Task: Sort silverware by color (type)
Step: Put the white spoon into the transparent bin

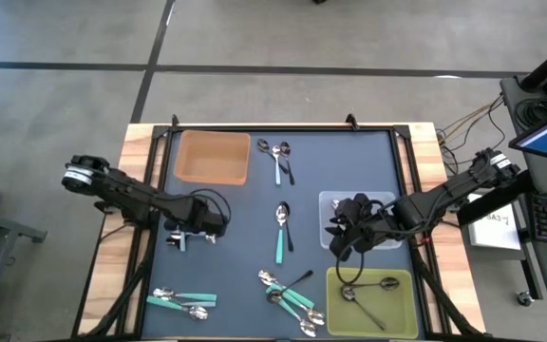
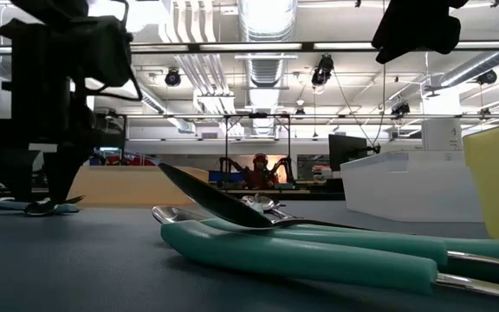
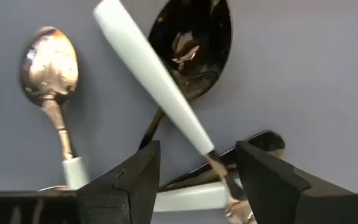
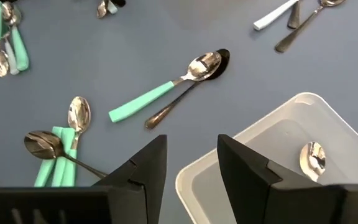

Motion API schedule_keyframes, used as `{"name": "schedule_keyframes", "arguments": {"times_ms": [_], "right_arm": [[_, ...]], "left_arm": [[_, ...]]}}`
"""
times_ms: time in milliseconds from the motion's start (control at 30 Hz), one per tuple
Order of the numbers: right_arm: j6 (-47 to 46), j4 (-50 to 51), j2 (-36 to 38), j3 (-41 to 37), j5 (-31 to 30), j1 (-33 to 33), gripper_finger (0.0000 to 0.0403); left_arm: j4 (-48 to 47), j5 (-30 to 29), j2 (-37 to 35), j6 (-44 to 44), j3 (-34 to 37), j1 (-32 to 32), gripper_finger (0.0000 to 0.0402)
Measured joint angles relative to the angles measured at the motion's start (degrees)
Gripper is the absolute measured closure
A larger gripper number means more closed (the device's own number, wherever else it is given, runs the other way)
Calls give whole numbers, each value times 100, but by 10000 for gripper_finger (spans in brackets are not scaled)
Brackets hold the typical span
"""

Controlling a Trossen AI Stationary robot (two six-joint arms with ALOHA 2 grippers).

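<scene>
Sorting is partly done, judging from the high view. Green bin (image 1: 372,296) at 5 o'clock on the dark mat (image 1: 235,237) holds two dark-handled spoons (image 1: 364,293). Clear bin (image 4: 272,155) at 3 o'clock holds at least one spoon (image 4: 312,157); only its bowl shows at the edge of the right wrist view. Tan bin (image 1: 212,157) at 11 o'clock looks empty.

Still loose on the mat: a light-blue and a dark spoon pair (image 1: 280,160) at 12 o'clock; a teal spoon with a dark one (image 1: 282,231) at centre; a teal-handled cluster (image 1: 291,296) at 6 o'clock; teal spoons (image 1: 180,302) at 7 o'clock. Most of the job is left, I judge.

Left gripper (image 1: 195,228) sits low at 9 o'clock over a small heap; its fingers (image 3: 126,183) are spread and released, straddling a white-handled spoon (image 3: 157,81) lying across a dark spoon (image 3: 188,46), nothing clasped yet. Right gripper (image 1: 354,226) hangs above the clear bin; its fingers (image 4: 145,171) stand partly apart and grasp nothing visible.

Hard to make out: the heap under the left gripper is covered by the arm in the high view, so its count is unknown. Right arm hides much of the clear bin. Low view shows nearby teal handles (image 2: 310,251) with a dark spoon lying across them. Counter edge is cut off at the bottom.
</scene>
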State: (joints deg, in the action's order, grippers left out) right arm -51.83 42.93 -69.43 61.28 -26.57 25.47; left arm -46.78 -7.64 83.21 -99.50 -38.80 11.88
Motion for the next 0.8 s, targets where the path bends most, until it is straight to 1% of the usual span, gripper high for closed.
{"name": "schedule_keyframes", "arguments": {"times_ms": [133, 233, 333, 533, 567, 700, 800], "right_arm": [[-64, 150, 0, 0, 1, 0, 268], [-65, 186, 0, 0, 0, 0, 268], [-60, 186, 0, 0, 0, 0, 268], [-56, 201, 0, 0, 0, 0, 268], [-60, 201, 0, 0, -2, 0, 268], [-74, 201, 0, 0, -17, 0, 268], [-288, 193, 0, 0, -123, -2, 268]], "left_arm": [[468, -78, -36, -151, 294, 2, 217], [595, -162, -34, -145, 307, 7, 240], [586, -196, -30, 29, 229, 1, 279], [607, -243, -20, 310, 80, -2, 378], [589, -248, -17, 373, 50, -4, 388], [647, -280, -10, 751, -168, -4, 387], [623, -278, -19, 1244, -438, -4, 392]]}}
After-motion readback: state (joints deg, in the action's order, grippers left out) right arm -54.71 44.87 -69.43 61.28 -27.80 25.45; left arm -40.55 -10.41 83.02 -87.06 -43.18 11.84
